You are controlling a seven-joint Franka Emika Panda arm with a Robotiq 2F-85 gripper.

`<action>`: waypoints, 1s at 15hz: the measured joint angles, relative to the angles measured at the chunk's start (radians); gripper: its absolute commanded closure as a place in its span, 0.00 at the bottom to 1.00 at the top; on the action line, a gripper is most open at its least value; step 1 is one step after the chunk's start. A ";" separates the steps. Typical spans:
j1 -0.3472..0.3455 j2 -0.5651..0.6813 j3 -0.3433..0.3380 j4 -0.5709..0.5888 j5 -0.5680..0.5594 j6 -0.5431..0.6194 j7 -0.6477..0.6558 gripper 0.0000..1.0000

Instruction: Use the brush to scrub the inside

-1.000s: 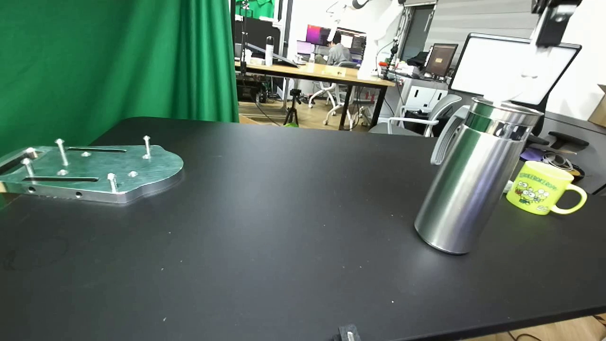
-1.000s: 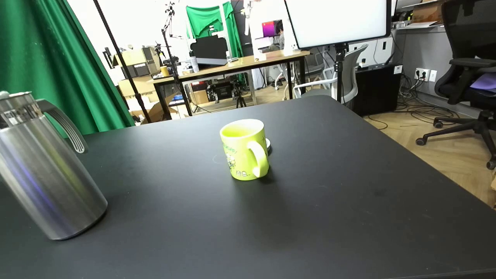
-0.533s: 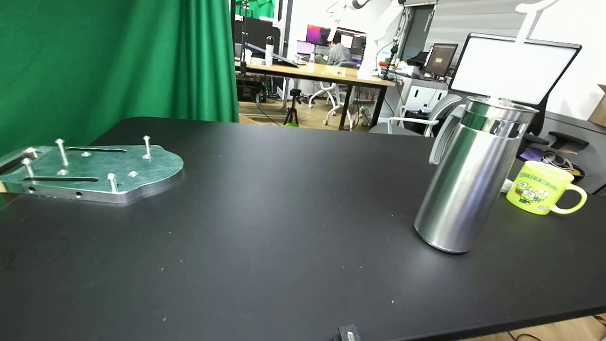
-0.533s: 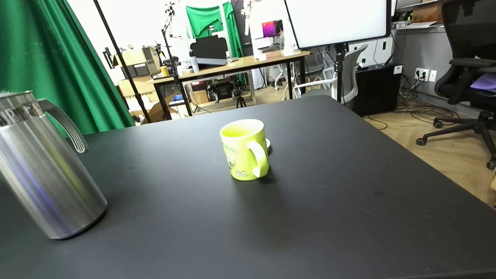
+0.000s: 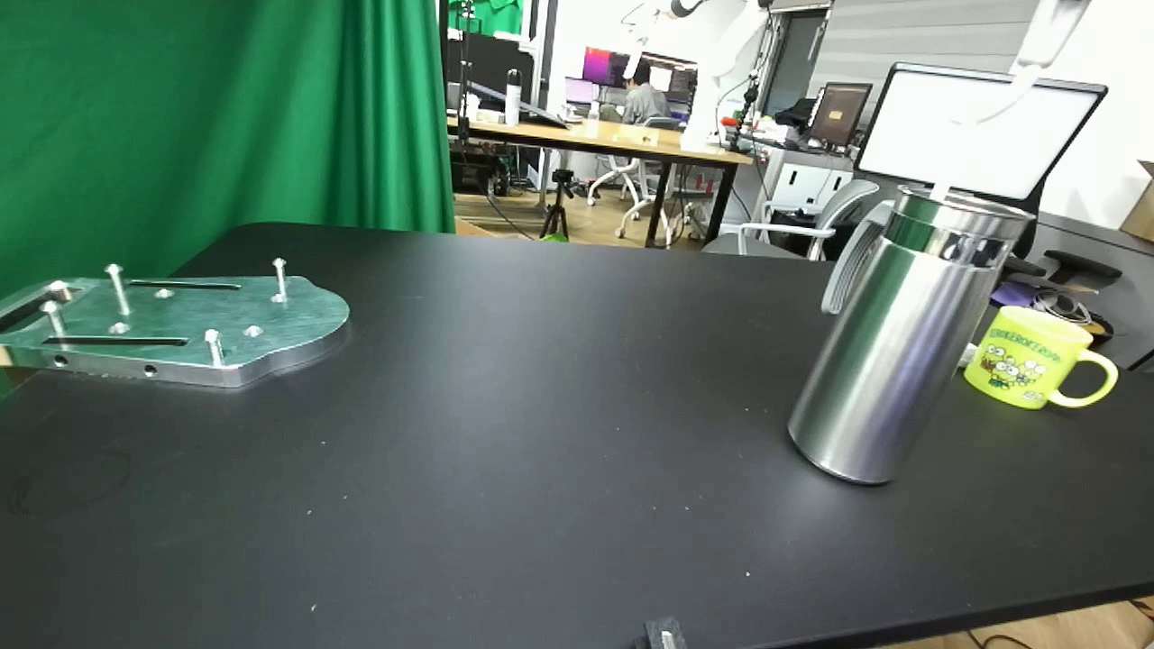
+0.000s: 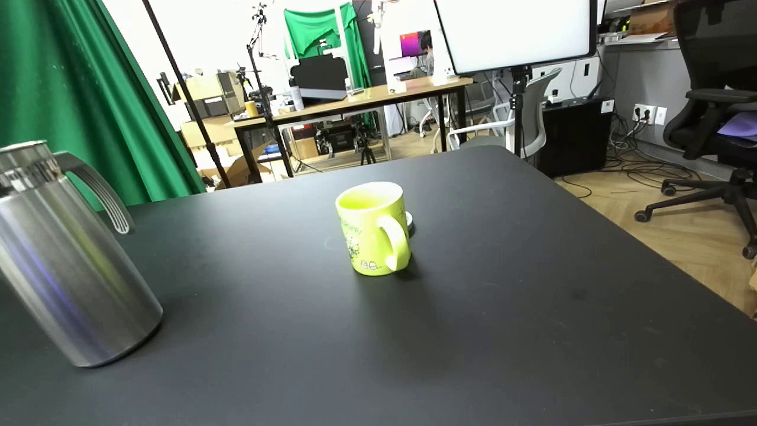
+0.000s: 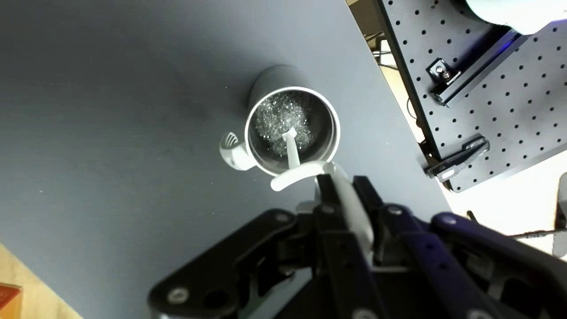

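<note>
My gripper (image 7: 344,180) is shut on the white handle of the brush (image 7: 297,175) in the wrist view. It is out of frame in both exterior views. The brush's stem runs down into the open mouth of the steel flask (image 7: 277,77), and its silvery bristle head (image 7: 277,117) is inside, against the side away from me. The flask stands on the table in both exterior views (image 5: 902,361) (image 6: 77,284). The white brush also shows above its rim in an exterior view (image 5: 1046,41). The bristles are hidden there.
A lime-green mug (image 5: 1028,356) stands beside the flask, with a small white thing (image 6: 409,220) behind it. A metal plate with upright bolts (image 5: 180,324) lies at the table's left side. A perforated board (image 7: 487,110) lies beyond the table edge.
The brush rose until its bristles showed at the flask's mouth, then came partway down again. My gripper has left the exterior frame. The flask's top rocked slightly and swung back.
</note>
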 measured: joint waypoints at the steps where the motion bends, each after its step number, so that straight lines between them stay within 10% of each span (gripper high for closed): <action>1: 0.000 0.020 -0.005 -0.022 0.005 0.020 0.000 0.96; 15: 0.002 0.004 0.020 0.080 -0.004 -0.081 -0.001 0.96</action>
